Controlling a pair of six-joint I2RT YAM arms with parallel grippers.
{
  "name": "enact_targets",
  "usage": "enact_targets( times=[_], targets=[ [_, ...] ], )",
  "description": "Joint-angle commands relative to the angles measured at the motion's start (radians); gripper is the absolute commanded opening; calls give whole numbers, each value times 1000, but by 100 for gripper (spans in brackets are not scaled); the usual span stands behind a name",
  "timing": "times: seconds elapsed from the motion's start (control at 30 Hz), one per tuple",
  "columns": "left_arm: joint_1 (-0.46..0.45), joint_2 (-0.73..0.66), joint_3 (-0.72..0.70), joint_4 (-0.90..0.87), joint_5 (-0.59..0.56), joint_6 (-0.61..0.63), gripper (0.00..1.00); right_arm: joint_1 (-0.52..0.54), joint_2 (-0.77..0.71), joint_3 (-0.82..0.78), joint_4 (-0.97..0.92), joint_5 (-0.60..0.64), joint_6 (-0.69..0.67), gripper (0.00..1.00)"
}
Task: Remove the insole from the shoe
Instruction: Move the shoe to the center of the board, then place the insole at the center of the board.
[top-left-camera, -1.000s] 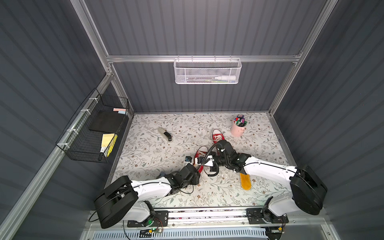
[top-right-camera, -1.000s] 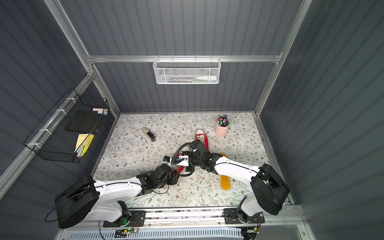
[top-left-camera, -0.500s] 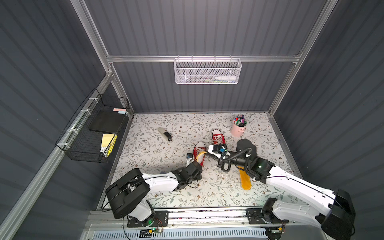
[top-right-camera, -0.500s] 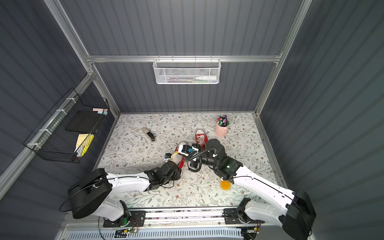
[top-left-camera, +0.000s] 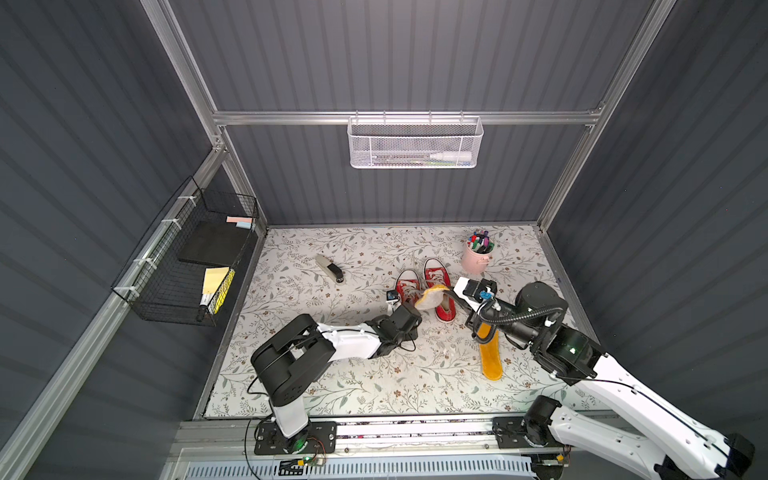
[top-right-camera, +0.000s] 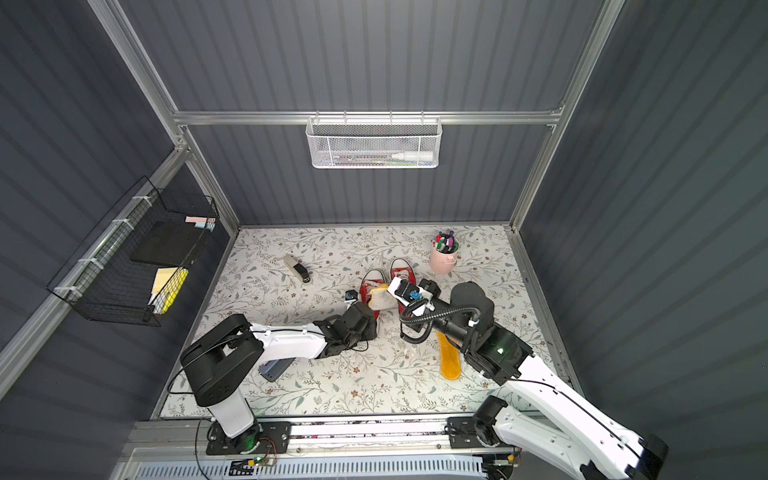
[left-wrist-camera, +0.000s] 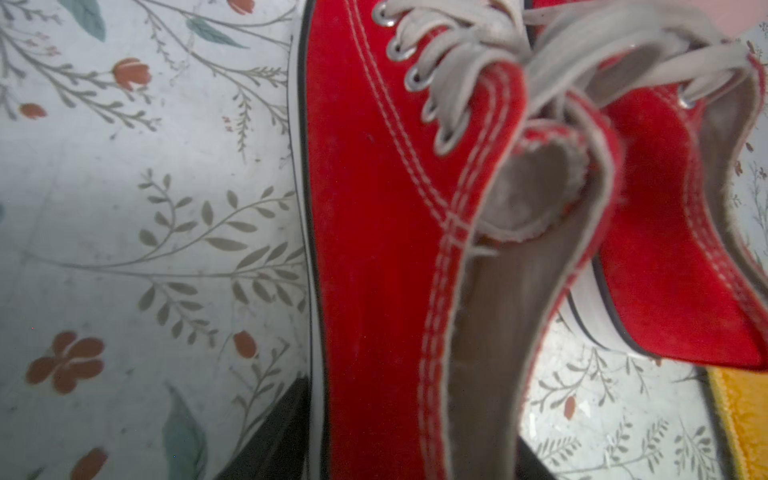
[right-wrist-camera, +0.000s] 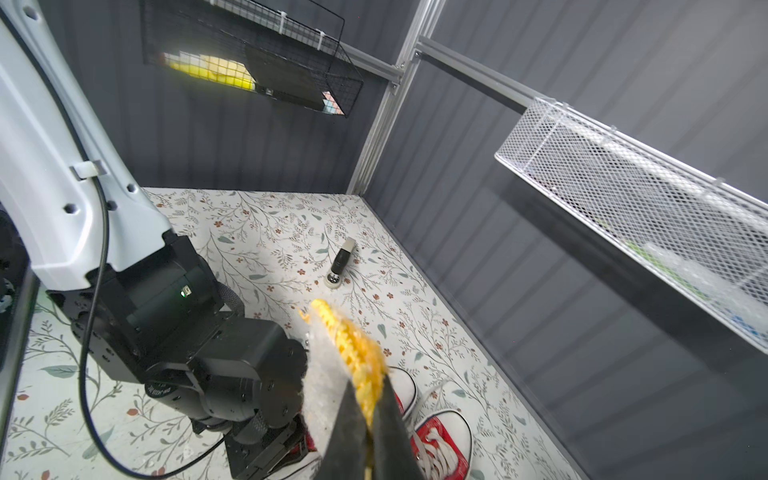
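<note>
Nearest, a spare orange insole (top-left-camera: 489, 353) lies flat on the counter (top-left-camera: 332, 374), lengthwise near-to-far. The left tool (top-left-camera: 406, 309) grips the heel of the red shoe (top-left-camera: 405, 284) — toe toward the far wall. Just above, the right tool (right-wrist-camera: 369, 386) pinches the insole (right-wrist-camera: 349, 345) — aloft and curled, its length running from the fingertips toward the left arm.

My right end effector (top-left-camera: 446, 293) is closed on a curled yellow-and-white foam insole (top-left-camera: 430, 298), held above the heel ends of two red canvas sneakers on the floral-patterned table (top-left-camera: 332, 374). The left red sneaker (top-left-camera: 404, 285) and right red sneaker (top-left-camera: 443, 309) stand side by side, toes toward the rear wall. My left end effector (top-left-camera: 409, 311) sits at the heel of the left red sneaker. A flat yellow foam insole (top-left-camera: 490, 357) lies on the table near my right arm.
</note>
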Motion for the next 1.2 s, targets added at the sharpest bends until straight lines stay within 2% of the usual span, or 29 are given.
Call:
enact_targets(
  times=[0.0, 0.13, 0.3, 0.4, 0.47, 0.6, 0.83, 1.0, 1.13, 1.17],
  targets=[
    [11, 77, 79, 10, 26, -10, 58, -3, -39, 24, -113, 41, -27, 0],
    [22, 130, 143, 3, 22, -24, 59, -2, -95, 25, -211, 66, -54, 0],
    [33, 191, 212, 8, 50, -23, 70, -3, -151, 24, -322, 58, -60, 0],
    [32, 167, 215, -4, 52, -22, 79, -3, -166, 5, -343, 43, -61, 0],
    [31, 118, 194, -15, 41, -21, 82, -2, -168, -17, -343, 38, -65, 0],
    [31, -25, 98, -38, 38, -38, 84, -2, -147, -87, -295, 51, -96, 0],
    [33, -276, -40, -144, -27, -102, 84, -5, -13, -114, -123, 6, -139, 0],
    [40, -361, -69, -216, -76, -145, 85, -4, 51, -122, -109, -28, -193, 0],
    [48, -395, -91, -238, -99, -156, 85, -2, 32, -232, -139, -95, -262, 1],
    [51, -401, -100, -239, -99, -158, 85, 0, 18, -273, -140, -130, -284, 4]
  ],
)
